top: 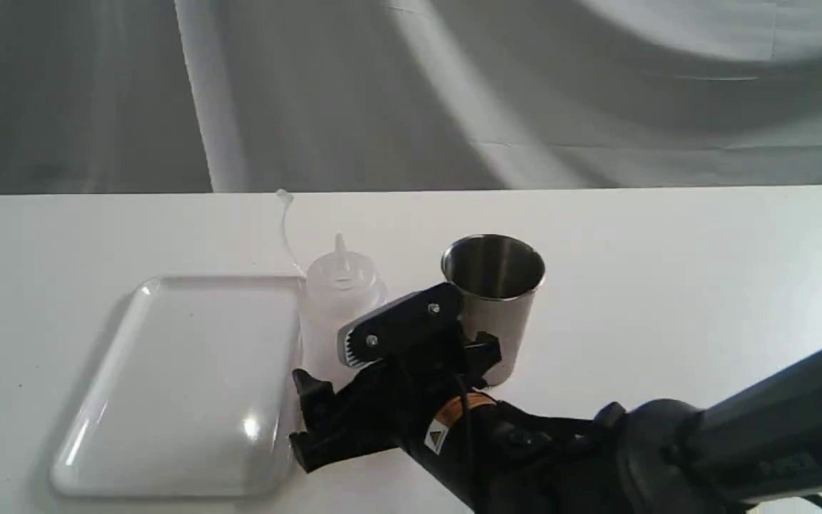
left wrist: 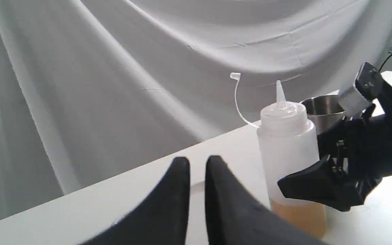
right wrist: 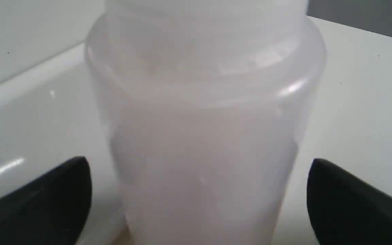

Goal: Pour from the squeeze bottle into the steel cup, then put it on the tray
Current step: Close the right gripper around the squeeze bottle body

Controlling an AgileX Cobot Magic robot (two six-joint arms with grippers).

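The squeeze bottle (top: 340, 300) stands upright on the table between the tray (top: 183, 385) and the steel cup (top: 496, 285). Its cap strap curls up to the left. Amber liquid fills its base in the left wrist view, squeeze bottle (left wrist: 288, 153). My right gripper (top: 397, 368) is low at the bottle's near side and open. In the right wrist view the bottle (right wrist: 202, 136) sits between the two fingertips (right wrist: 63, 190), with a small gap on each side. The left gripper (left wrist: 197, 183) is shut, empty, and well off to the bottle's left. The cup stands to the right of the bottle.
The white table (top: 668, 285) runs back to a grey draped cloth (top: 454, 93). The right arm (top: 739, 435) crosses the near right corner. The tray's right rim lies almost against the bottle.
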